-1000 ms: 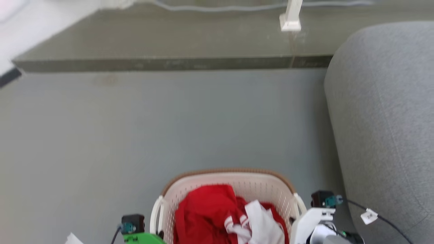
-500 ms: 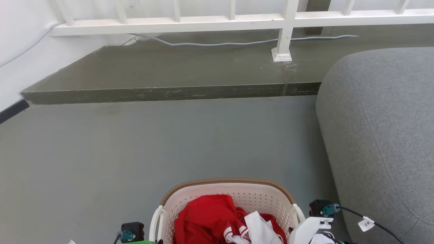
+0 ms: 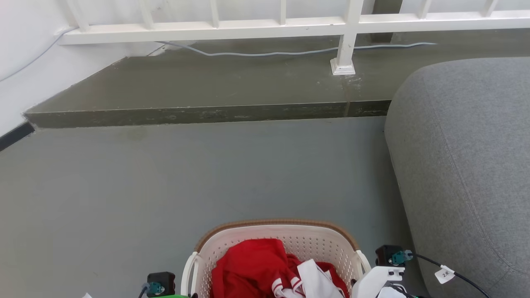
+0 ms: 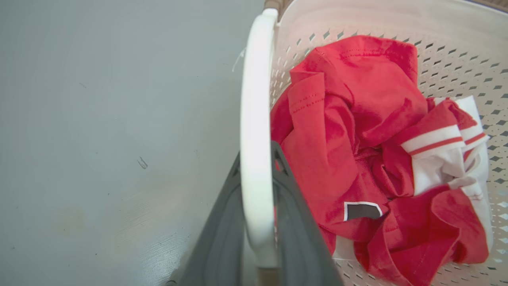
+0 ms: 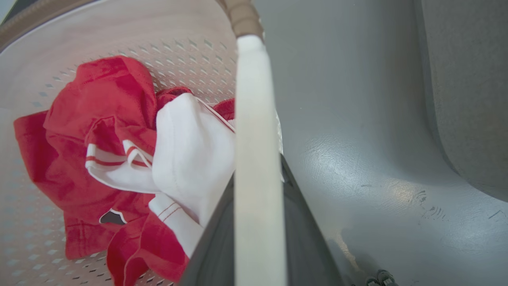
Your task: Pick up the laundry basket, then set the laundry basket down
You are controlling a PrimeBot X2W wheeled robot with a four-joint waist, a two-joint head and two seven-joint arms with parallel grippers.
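Observation:
The laundry basket [image 3: 275, 224], cream-white and perforated with a brown rim, sits at the bottom middle of the head view, between my two wrists. Crumpled red and white clothes [image 3: 252, 265] lie in it. In the left wrist view my left gripper [image 4: 257, 155] is shut on the basket's white left handle [image 4: 254, 99], one dark finger on each side of the bar. The right wrist view has my right gripper [image 5: 258, 167] shut the same way on the right handle [image 5: 254, 99]. Whether the basket's bottom touches the grey floor is hidden.
A grey sofa [image 3: 463, 165] stands close on the right of the basket. Ahead lies open grey floor [image 3: 207, 174], then a raised dark step [image 3: 207, 112] with a white railing [image 3: 290, 25] and a loose cable [image 3: 269, 53]. A white wall [image 3: 20, 74] closes the left.
The head camera has tilted up, so the railing has come into view and the basket sits lower in the picture. Both grippers still hold the handles.

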